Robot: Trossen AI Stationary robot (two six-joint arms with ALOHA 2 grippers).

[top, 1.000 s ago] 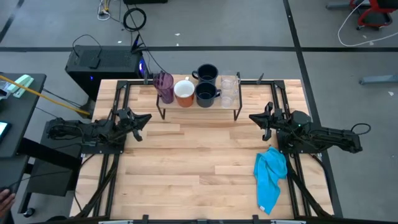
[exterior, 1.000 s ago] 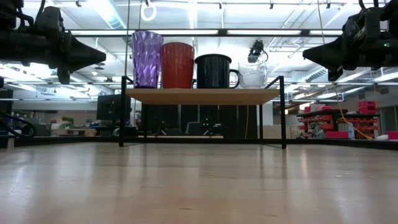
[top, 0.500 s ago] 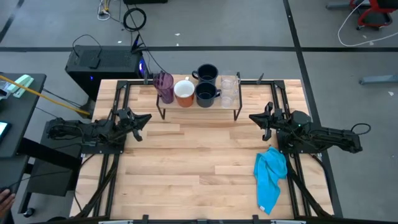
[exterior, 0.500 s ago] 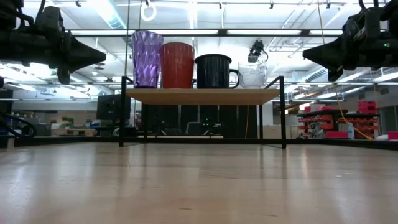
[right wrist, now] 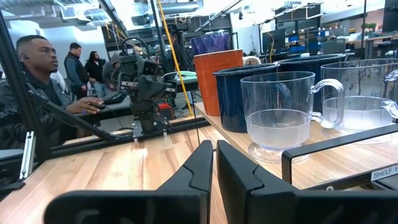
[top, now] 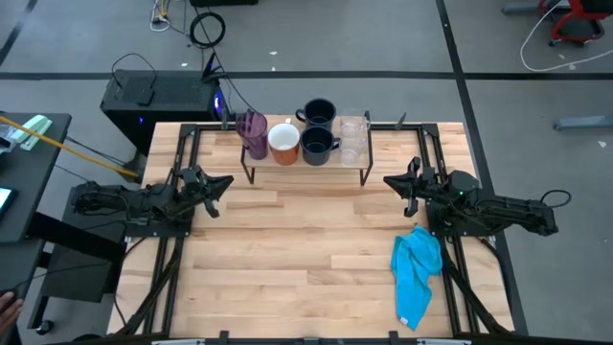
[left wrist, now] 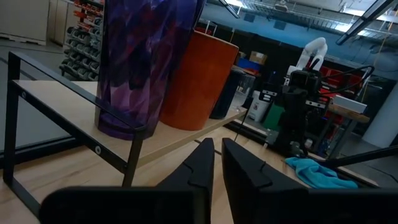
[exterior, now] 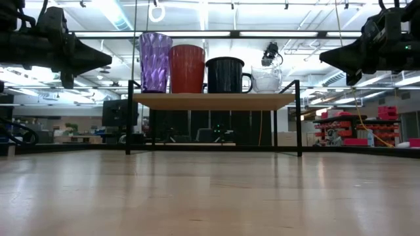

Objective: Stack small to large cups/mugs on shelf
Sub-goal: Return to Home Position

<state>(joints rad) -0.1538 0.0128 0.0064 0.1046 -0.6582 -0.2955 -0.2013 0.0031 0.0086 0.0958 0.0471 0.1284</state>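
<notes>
On the shelf (top: 306, 165) at the table's far side stand, left to right, a purple tumbler (top: 253, 131), an orange mug with white inside (top: 283, 143), two black mugs (top: 318, 144) (top: 319, 112) and two clear cups (top: 353, 142) (right wrist: 280, 112). In the low view the row shows as the tumbler (exterior: 155, 62), the orange mug (exterior: 188, 68), a black mug (exterior: 226, 75) and a clear cup (exterior: 266, 78). My left gripper (top: 222, 182) hovers shut and empty left of the shelf. My right gripper (top: 391, 181) hovers shut and empty right of it.
A blue cloth (top: 416, 273) lies crumpled on the table near the right arm. Black frame rails run along both table sides. People sit and stand in the room beyond the table (right wrist: 37, 74). Bare wood lies between the shelf and the near edge.
</notes>
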